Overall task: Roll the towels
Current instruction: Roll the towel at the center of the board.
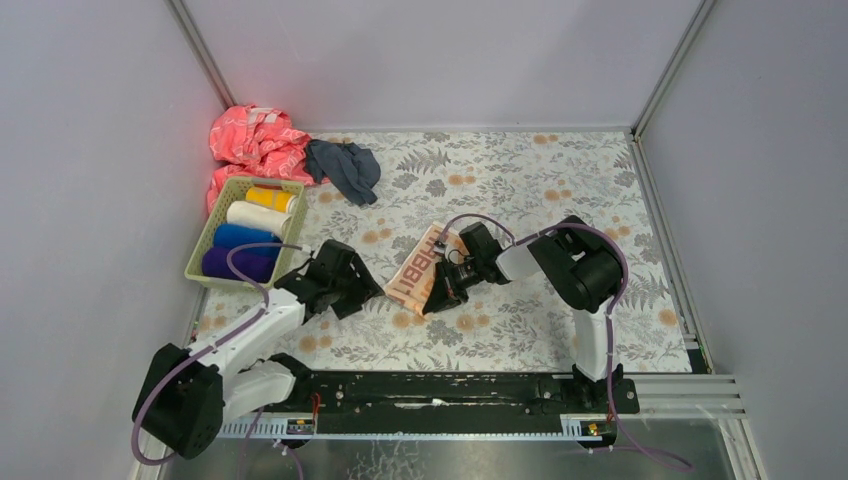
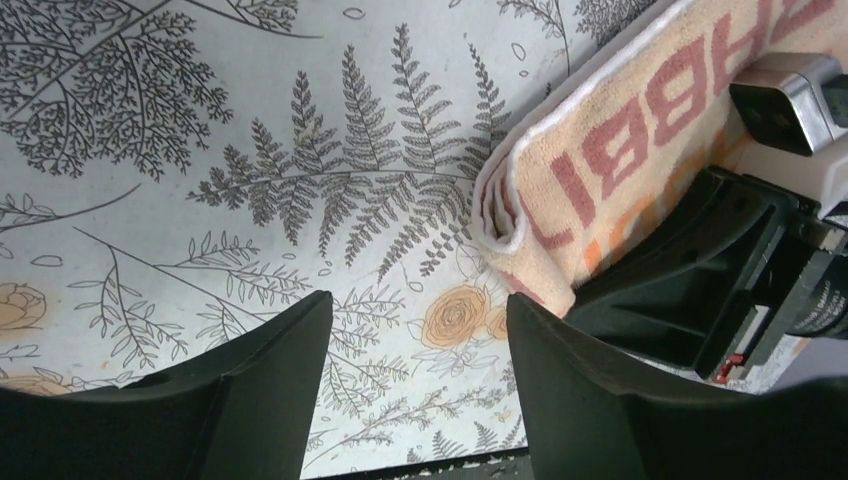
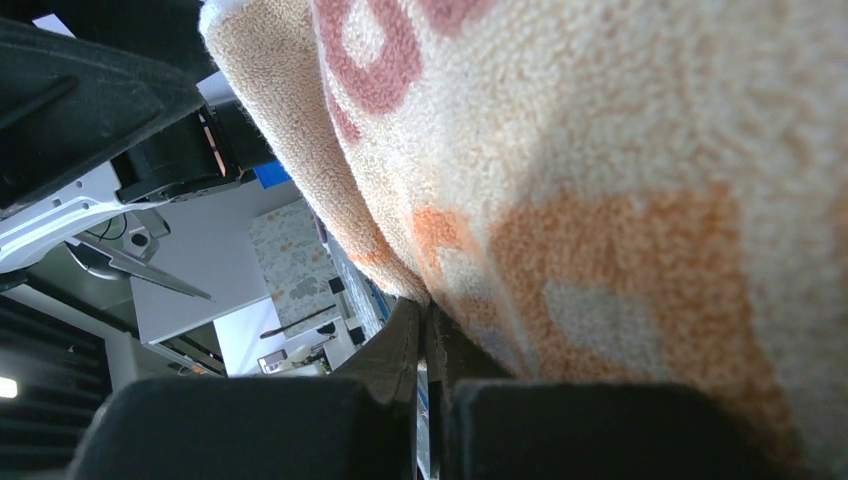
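Bright, even light, soft shadows (right wrist view blurred at close range)

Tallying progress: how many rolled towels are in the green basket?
4, side by side in the basket: yellow roll at the far end, then white, blue, and purple nearest the arms. More could be hidden underneath.
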`<state>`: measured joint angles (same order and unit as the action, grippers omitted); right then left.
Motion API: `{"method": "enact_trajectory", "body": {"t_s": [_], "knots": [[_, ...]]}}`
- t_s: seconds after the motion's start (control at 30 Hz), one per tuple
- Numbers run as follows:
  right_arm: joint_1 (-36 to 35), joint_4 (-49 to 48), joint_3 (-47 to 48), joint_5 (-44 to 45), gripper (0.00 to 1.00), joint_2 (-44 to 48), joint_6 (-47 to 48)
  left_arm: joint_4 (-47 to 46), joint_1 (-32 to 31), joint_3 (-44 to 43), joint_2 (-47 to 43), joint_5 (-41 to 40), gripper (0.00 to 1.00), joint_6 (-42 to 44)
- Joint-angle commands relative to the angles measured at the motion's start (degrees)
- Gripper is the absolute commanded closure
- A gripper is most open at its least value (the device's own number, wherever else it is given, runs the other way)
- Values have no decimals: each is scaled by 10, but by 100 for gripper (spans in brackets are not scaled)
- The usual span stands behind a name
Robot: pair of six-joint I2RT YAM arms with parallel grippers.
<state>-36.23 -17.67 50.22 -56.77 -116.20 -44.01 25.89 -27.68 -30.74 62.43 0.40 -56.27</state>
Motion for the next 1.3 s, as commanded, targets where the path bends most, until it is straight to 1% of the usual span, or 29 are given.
{"method": "enact_trajectory", "body": {"t_s": [0.0, 0.07, 0.2, 0.33, 0.63, 0.7, 0.8, 0.9, 1.07, 1.17, 1.27], "knots": [[6, 0, -4, 13, 100, -15, -7, 18, 2, 7, -15, 28, 36, -5], [6, 2, -5, 13, 100, -15, -5, -6, 2, 9, 0, 55, 35, -1], [7, 4, -6, 14, 100, -17, -2, -54, -1, 4, 34, 83, 35, 2], [6, 9, -5, 16, 100, -16, 0, -76, -2, -17, 70, 86, 35, 8], [6, 34, 2, 26, 98, -10, 18, -124, -2, -29, 137, 80, 41, 7], [6, 40, 5, 27, 97, -10, 22, -127, -2, -31, 146, 73, 41, 8], [7, 53, 10, 35, 94, -5, 32, -127, -2, -31, 159, 60, 41, 7], [6, 85, 17, 47, 89, 10, 53, -124, -2, -28, 174, 49, 42, 5], [5, 154, 31, 90, 74, 67, 99, -131, -2, -12, 203, 43, 47, 5], [1, 211, 47, 140, 64, 114, 142, -145, -2, -1, 219, 43, 49, 4], [-9, 257, 61, 191, 56, 150, 172, -151, -2, 3, 234, 45, 50, 5]]}}
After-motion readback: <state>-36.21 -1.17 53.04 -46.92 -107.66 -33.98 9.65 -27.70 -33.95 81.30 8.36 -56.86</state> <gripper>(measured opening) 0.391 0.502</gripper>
